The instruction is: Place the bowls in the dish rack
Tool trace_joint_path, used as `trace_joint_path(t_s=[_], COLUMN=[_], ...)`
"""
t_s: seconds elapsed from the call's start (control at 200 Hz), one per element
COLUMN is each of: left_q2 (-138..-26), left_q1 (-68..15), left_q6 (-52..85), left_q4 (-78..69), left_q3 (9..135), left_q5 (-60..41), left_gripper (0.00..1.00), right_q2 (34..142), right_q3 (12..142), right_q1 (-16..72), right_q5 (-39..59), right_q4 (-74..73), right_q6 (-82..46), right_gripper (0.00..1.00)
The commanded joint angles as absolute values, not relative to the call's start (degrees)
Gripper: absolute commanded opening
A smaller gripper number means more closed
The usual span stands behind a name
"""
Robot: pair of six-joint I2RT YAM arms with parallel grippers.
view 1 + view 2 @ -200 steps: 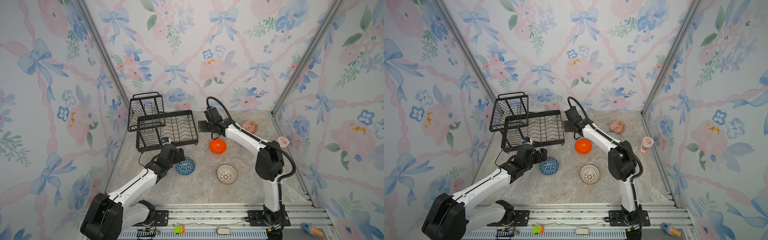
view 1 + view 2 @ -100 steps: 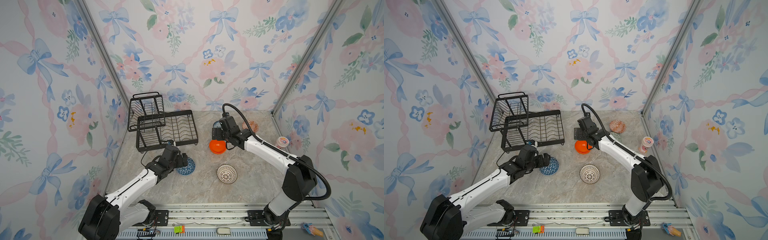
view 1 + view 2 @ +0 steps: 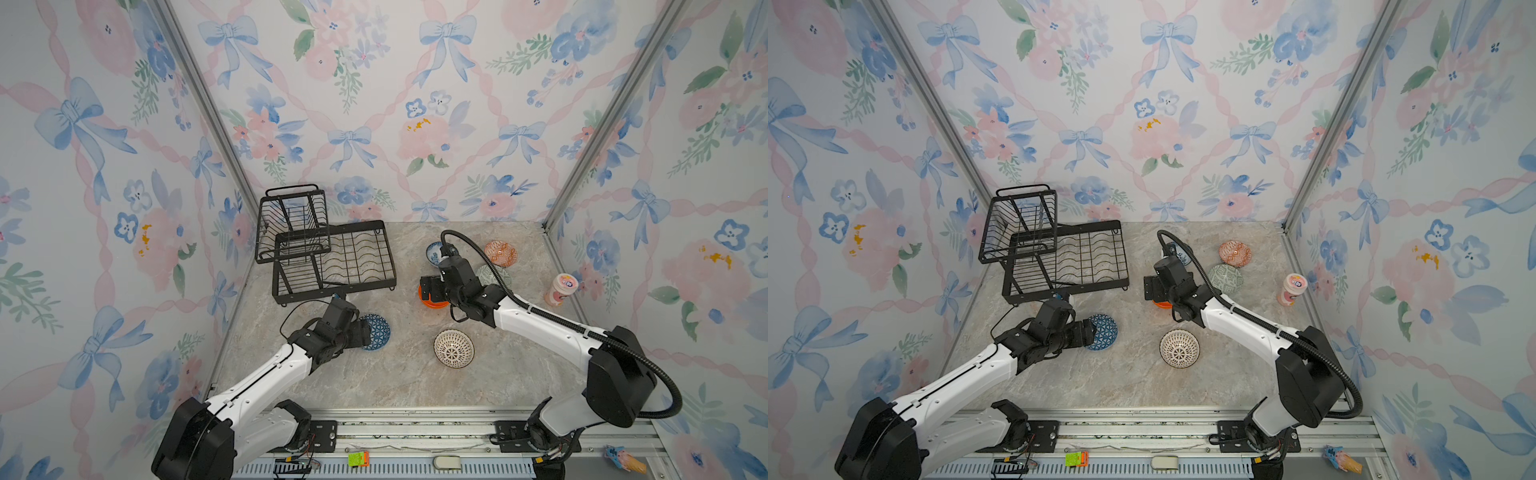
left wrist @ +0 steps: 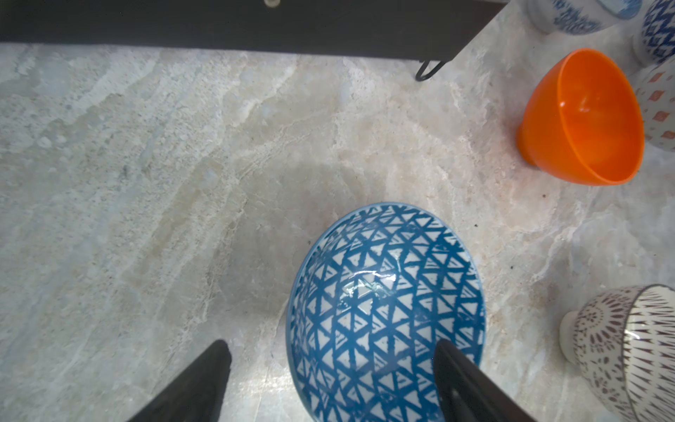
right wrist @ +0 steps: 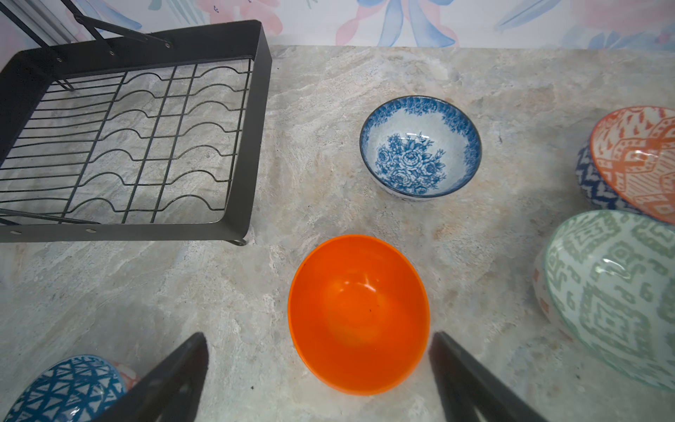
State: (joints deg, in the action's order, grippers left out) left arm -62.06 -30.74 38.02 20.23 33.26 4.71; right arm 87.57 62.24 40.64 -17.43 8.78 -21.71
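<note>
While your left gripper (image 4: pixel 330 345) straddles the rim of the blue bowl (image 4: pixel 383 292), fingers apart, in front of the rack (image 5: pixel 260 128), your right gripper (image 5: pixel 317 335) gapes over the orange bowl (image 5: pixel 358 314) beside that rack.

A robot-lab test booth — floral-papered walls (image 3: pixel 374 104), aluminium rail (image 3: pixel 415 428), marble-look tabletop (image 3: pixel 374 382).

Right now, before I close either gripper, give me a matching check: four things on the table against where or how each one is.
Things:
1. blue geometric bowl
2. plain orange bowl
3. dish rack
4. pink cup

Places or states:
A. standing upright, farthest right in both top views
B. framed by the open right gripper
C. holding no bowls
D. under the open left gripper

Pairs: 1-D, 2-B, 3-C, 4-A.
</note>
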Motion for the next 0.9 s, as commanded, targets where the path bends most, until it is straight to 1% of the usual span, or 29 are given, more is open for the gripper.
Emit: trace_joint_path(t_s=[0.0,0.09,0.205,0.255,0.345,0.42,0.505,0.545,0.61,0.645,0.83,0.895], left_q2=[-64.40,-66.22,-67.17,-67.64,-68.73,-69.84,-71.45,-72.10,-73.11,-73.51,-73.99,-74.08], left_q1=[-31.11,-31.27,-31.22,-31.22,-31.21,-31.27,-31.26,-31.24,-31.23,-31.21,-31.16,-31.11], left_q6=[38.29,37.68,37.29,37.10,36.58,36.04,34.86,34.61,34.09,33.90,33.25,32.94], left_q4=[21.53,21.56,21.53,21.66,22.05,22.06,22.27,22.41,22.49,22.63,22.92,23.03], left_q3=[33.13,33.79,33.97,34.26,35.06,35.63,36.50,36.83,37.05,37.22,37.52,37.75], left_q5=[5.34,6.26,6.76,6.38,6.54,7.11,7.38,7.96,8.21,8.16,7.49,7.64], left_gripper=[0.78,0.72,0.66,0.62,0.53,0.51,0.40,0.38,0.31,0.29,0.29,0.26], right_q2=[87.91,87.08,85.97,85.71,85.19,84.91,85.06,85.30,85.58,85.68,86.22,86.31], right_q3=[59.49,55.60,52.47,52.36,52.19,51.56,51.33,51.48,51.87,51.93,52.21,52.29], right_q1=[42.02,43.05,44.30,44.66,44.81,44.71,44.76,44.97,45.17,45.27,45.32,45.41], right_q5=[-18.02,-19.04,-20.87,-22.39,-25.35,-26.01,-25.85,-25.75,-25.81,-26.00,-26.59,-26.76], right_q4=[-0.68,-7.23,-11.99,-11.43,-10.01,-10.21,-10.22,-10.27,-9.73,-9.75,-9.36,-9.02], right_q6=[-18.52,-17.82,-18.03,-18.02,-18.66,-19.05,-19.12,-19.12,-18.81,-18.72,-19.05,-19.16], right_gripper=[0.97,0.97,0.97,0.97,0.97,0.97,0.97,0.97,0.97,0.97,0.97,0.97])
